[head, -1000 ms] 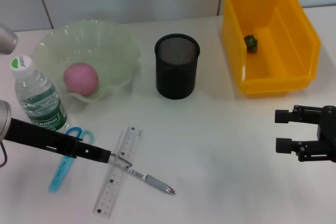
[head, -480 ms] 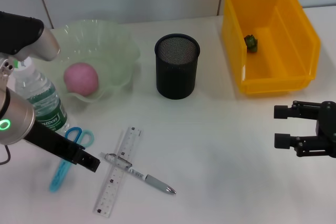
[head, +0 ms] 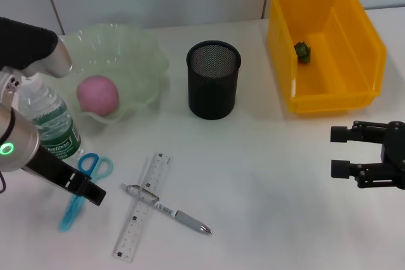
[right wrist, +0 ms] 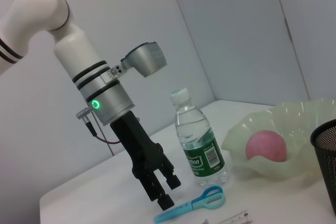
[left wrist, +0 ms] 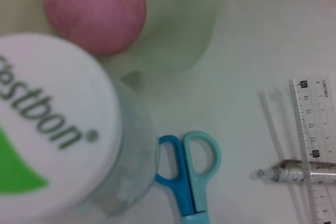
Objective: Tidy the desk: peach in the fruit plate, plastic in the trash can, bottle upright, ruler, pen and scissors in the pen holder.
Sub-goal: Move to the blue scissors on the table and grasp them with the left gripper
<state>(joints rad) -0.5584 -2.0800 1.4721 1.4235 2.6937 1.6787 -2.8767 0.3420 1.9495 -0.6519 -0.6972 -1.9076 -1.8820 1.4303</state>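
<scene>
Pink peach [head: 97, 95] lies in the plate [head: 142, 52], plastic [head: 302, 51] in the can [head: 326, 42], bottle [head: 49, 116] upright. I still must put ruler [head: 141, 198], pen [head: 168, 209] and scissors [head: 82, 183] (all on the desk) into the holder [head: 213, 79]. My left gripper [right wrist: 160, 183], just above the scissors, is released and empty, and the right gripper [head: 340, 154] is parked released.

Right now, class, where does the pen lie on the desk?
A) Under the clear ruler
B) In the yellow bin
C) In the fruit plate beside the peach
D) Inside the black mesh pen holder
A: the pen lies crosswise under the clear ruler on the desk, in front of the empty mesh pen holder.
</scene>
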